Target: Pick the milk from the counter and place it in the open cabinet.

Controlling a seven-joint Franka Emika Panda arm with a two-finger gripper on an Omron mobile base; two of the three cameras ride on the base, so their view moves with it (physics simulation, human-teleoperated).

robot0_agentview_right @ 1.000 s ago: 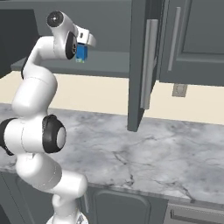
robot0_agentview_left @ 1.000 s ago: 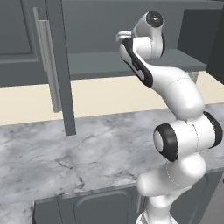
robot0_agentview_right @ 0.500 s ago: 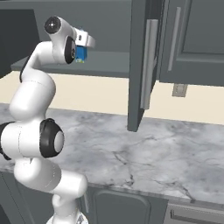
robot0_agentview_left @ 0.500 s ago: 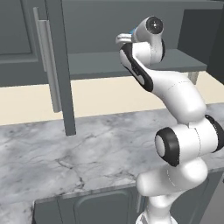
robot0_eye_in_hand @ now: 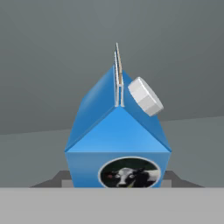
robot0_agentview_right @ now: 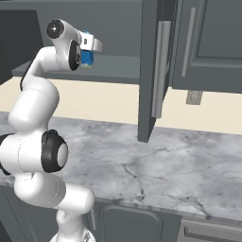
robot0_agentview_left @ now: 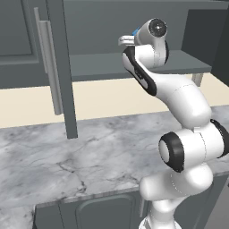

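Tool [robot0_agentview_right: 89,51] clenched on the milk carton [robot0_agentview_right: 86,56], raised well above the marbled table [robot0_agentview_right: 156,165] and level with the open cabinet's shelf [robot0_agentview_right: 116,66]. Carton [robot0_eye_in_hand: 118,140] kept upright, gable and white cap [robot0_eye_in_hand: 145,96] on top, facing the cabinet interior, probably for sliding in over the shelf before setting down.

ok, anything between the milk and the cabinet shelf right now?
Nothing visible. The pincer holds the milk up at the open front of the cabinet. In the hand view, the carton has bare grey shelf and back wall behind it. The open door hangs well off to the side.
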